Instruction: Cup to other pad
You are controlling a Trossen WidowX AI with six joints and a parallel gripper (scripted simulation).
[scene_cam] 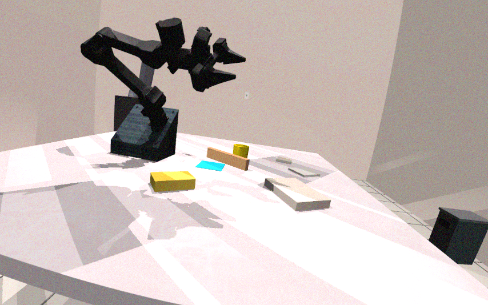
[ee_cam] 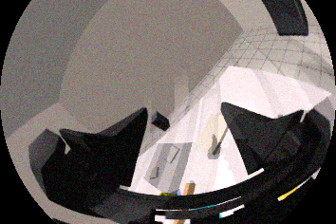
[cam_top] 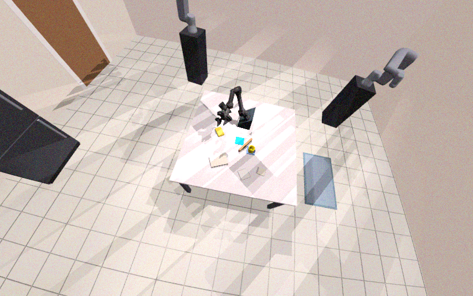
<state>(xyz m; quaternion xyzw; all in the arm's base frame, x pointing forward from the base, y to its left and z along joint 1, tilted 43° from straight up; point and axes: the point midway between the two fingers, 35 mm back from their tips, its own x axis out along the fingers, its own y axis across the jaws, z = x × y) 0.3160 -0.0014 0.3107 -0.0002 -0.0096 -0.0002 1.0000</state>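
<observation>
The yellow cup [cam_top: 251,149] [scene_cam: 240,151] stands upright on a blue pad [cam_top: 248,152]; only a sliver of the cup shows at the bottom of the wrist view. Marbles cannot be made out inside it. The cyan pad [cam_top: 239,141] [scene_cam: 210,165] lies flat with nothing on it. An orange-brown bar [cam_top: 245,145] [scene_cam: 227,158] [ee_cam: 189,189] stands between the two pads. My gripper [cam_top: 224,123] [scene_cam: 240,68] [ee_cam: 185,108] is open and empty, high above the table and well away from the cup, on the cyan pad's side of the bar.
A yellow block [cam_top: 219,131] [scene_cam: 172,183] lies on the cyan pad's side. A beige slab [cam_top: 218,161] [scene_cam: 303,193] lies farther from the arm's base. A thin square piece [cam_top: 243,174] [scene_cam: 304,172] and a small beige piece [cam_top: 261,171] [scene_cam: 283,160] lie beyond the cup.
</observation>
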